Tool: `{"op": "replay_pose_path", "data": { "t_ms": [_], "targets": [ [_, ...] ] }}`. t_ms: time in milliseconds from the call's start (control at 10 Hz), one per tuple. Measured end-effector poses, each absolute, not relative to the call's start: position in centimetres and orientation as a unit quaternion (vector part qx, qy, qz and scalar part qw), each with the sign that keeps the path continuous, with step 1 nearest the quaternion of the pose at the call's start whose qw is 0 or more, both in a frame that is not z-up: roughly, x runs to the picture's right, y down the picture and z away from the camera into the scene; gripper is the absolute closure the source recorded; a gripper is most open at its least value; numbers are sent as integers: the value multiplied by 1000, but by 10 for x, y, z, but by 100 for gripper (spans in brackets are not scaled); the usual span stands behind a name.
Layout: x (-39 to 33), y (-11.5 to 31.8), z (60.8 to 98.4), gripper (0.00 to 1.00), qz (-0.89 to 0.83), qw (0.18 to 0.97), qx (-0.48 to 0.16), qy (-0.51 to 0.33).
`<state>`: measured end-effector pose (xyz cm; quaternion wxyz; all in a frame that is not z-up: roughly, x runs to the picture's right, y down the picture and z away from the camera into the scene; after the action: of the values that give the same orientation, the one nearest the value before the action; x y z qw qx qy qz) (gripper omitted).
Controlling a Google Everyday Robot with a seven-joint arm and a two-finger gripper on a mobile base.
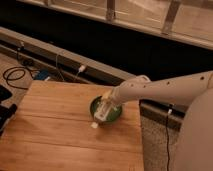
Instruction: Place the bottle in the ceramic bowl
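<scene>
The green ceramic bowl (114, 115) sits on the wooden table, near its right edge. The white bottle (102, 113) lies slanted across the bowl, its lower end with the cap sticking out over the bowl's front-left rim. My gripper (108, 101) reaches in from the right on a white arm and is right on the upper end of the bottle, above the bowl. The bottle's upper end is hidden by the gripper.
The wooden table (55, 130) spreads to the left and front of the bowl. Its right edge runs close beside the bowl, with a grey speckled floor (155, 150) beyond. Cables (17, 75) lie on the ground behind the table at the left. A dark ledge runs along the back.
</scene>
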<state>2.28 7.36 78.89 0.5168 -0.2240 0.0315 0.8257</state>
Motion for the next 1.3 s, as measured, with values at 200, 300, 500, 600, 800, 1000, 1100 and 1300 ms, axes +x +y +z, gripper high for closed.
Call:
{"op": "replay_pose_path", "data": {
  "t_ms": [200,300,500,600,800,1000,1100,1300],
  "targets": [
    [22,74,791,95,825,519,-223,32],
    [23,74,791,87,825,519,-222,33],
    [23,74,791,65,825,519,-222,33],
    [22,74,791,57,824,519,-223,33],
    [22,74,791,39,825,519,-223,33],
    [22,74,791,21,825,519,-222,33],
    [23,74,791,20,825,519,-222,33],
    [23,74,791,20,825,519,-222,33]
  ]
}}
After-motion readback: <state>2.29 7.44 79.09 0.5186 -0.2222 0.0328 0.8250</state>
